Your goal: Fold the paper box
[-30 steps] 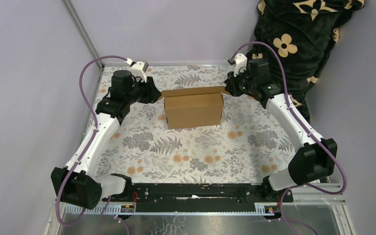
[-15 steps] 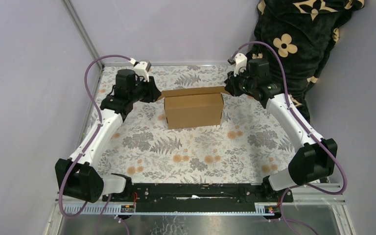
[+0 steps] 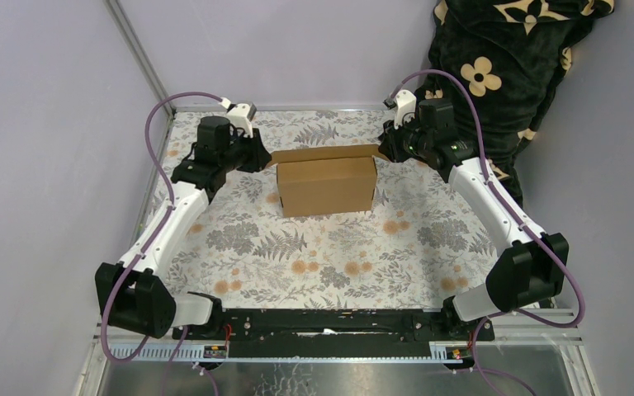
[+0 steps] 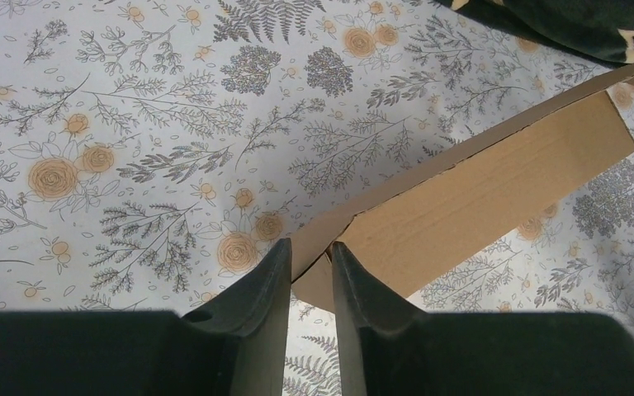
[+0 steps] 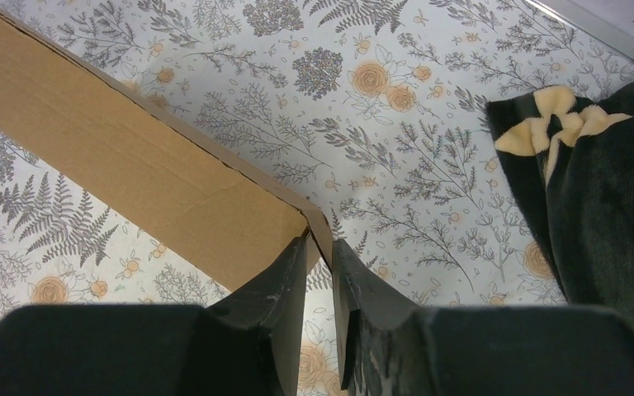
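Note:
The paper box [image 3: 327, 188] is plain brown cardboard and stands at the back middle of the table, with its rear panel raised behind it. My left gripper [image 3: 258, 157] is at the box's back left corner. In the left wrist view, the left gripper [image 4: 309, 252] has its jaws closed in on the folded corner flap of the paper box [image 4: 479, 198]. My right gripper [image 3: 385, 151] is at the back right corner. In the right wrist view, the right gripper [image 5: 319, 247] is shut on the thin end flap of the paper box [image 5: 115, 148].
A floral cloth [image 3: 322, 256] covers the table. A black plush blanket with cream flowers [image 3: 495, 66] hangs at the back right, close to the right arm, and the blanket [image 5: 603, 165] also shows in the right wrist view. A metal frame post [image 3: 136, 58] rises at the back left.
The left arm has shifted slightly to the right, towards the box, and its jaws have narrowed on the left corner flap. The box and the right arm have not moved.

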Robot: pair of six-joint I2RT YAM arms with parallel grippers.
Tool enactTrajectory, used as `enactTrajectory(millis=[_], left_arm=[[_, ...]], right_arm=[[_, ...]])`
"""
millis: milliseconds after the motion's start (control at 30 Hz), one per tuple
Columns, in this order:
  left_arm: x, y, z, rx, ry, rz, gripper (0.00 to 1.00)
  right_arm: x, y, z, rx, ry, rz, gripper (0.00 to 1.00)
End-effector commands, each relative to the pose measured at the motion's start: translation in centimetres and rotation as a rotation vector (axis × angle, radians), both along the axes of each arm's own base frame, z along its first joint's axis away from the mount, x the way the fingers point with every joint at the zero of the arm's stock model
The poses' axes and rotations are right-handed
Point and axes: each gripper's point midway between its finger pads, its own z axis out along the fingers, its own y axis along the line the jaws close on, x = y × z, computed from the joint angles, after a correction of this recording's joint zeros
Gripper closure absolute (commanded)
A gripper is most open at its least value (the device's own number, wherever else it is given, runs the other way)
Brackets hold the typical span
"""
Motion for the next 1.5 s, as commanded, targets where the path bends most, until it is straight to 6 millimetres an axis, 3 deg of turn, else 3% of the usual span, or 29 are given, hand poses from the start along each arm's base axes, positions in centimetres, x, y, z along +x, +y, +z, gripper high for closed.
enactTrajectory(millis=[0,867,1467], left_arm=[[1.45,-0.04,1.88,-0.004,-0.08,-0.003,0.7],[1.59,-0.7,2.65,-0.022,-0.082,-0.012,0.75],[1.73,-0.93,2.29,-0.017,-0.063,-0.009,0.84]], right_arm=[[0.65,0.9,2.29,0.028,-0.063,0.025,0.75],[0.89,0.73,1.94,0.008,-0.061,0.001,0.79],[0.78,1.11,2.18,-0.015,-0.066,-0.012,0.87]])
